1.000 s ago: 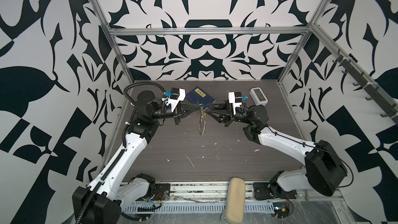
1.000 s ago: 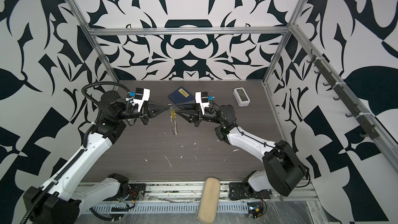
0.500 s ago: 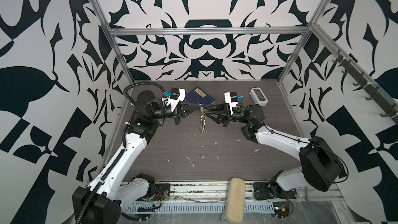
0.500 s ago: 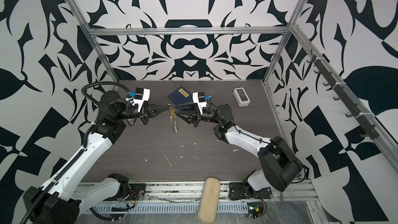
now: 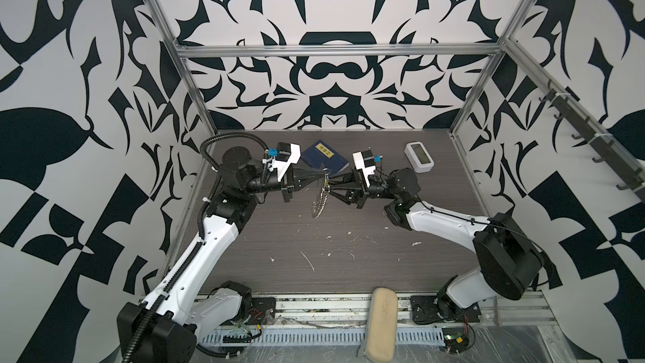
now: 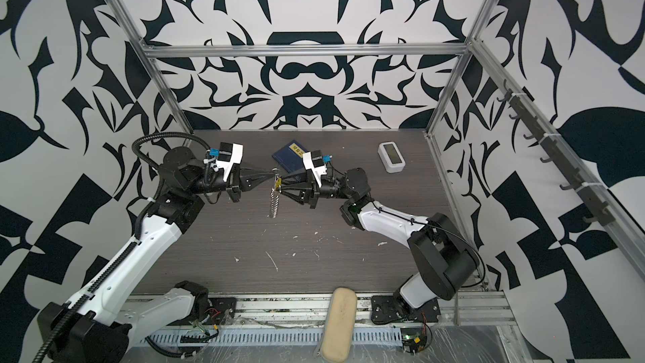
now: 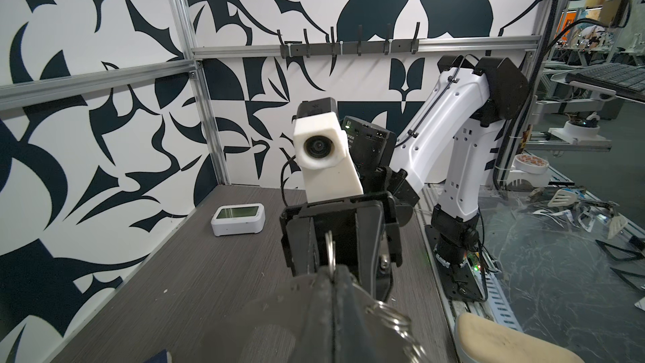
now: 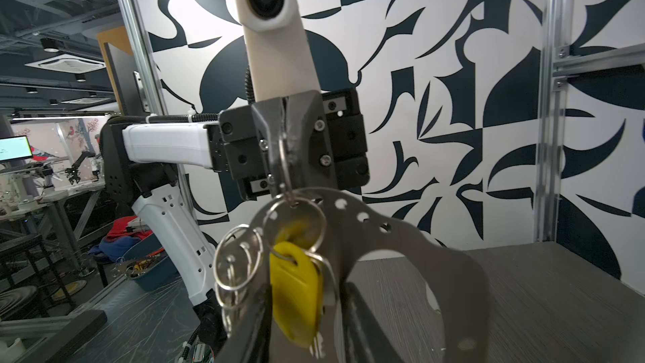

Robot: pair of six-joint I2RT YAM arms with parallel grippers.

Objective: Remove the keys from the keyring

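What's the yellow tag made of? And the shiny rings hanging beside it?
Tag: looks like plastic, smooth and slightly glossy, evenly yellow with rounded moulded edges. Rings: probably steel, polished silver; thin coiled wire with bright glints.

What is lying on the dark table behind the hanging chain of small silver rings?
A dark blue booklet with a yellow label, lying flat. The right arm's white camera mount covers one corner of it.

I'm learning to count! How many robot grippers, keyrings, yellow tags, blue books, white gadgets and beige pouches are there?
Grippers: 2, left gripper and right gripper
Keyring: 1
Yellow tag: 1
Blue book: 1
White gadget: 1
Beige pouch: 1
Total: 7
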